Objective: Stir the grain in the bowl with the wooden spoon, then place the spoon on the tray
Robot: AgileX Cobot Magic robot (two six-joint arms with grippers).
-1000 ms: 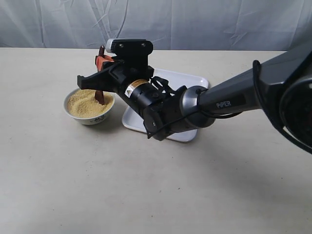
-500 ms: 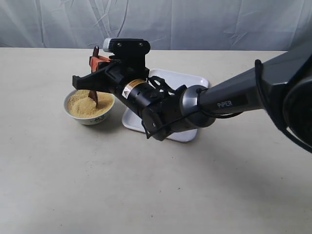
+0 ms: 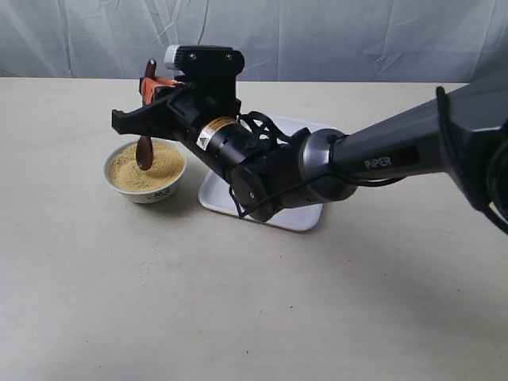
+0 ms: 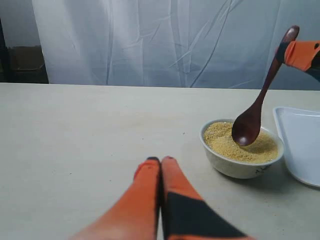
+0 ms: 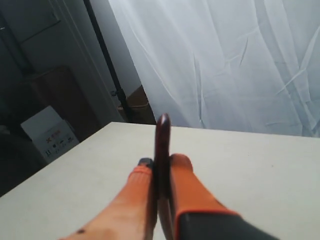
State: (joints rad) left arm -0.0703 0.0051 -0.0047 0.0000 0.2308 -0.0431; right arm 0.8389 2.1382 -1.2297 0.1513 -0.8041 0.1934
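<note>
The white bowl [image 3: 145,191] of yellow-tan grain [image 3: 163,167] stands on the table left of the white tray [image 3: 305,218]. My right gripper [image 3: 151,82] reaches across above the bowl, shut on the handle of the dark wooden spoon [image 3: 144,151]. The spoon hangs nearly upright, its oval end just above the grain. The left wrist view shows the spoon [image 4: 247,127] over the bowl [image 4: 235,165] and grain [image 4: 225,142], with the tray [image 4: 300,145] beside it. My left gripper [image 4: 160,161] is shut and empty, well above bare table. The handle [image 5: 162,135] sits between the right fingers [image 5: 182,167].
A pale wrinkled curtain [image 3: 333,36] hangs behind the table. The right arm [image 3: 373,163] stretches over the tray, hiding much of it. Bare tabletop [image 3: 238,309] lies in front of bowl and tray.
The right gripper has risen and shifted left; the spoon's end has come up out of the grain and now hangs just above it.
</note>
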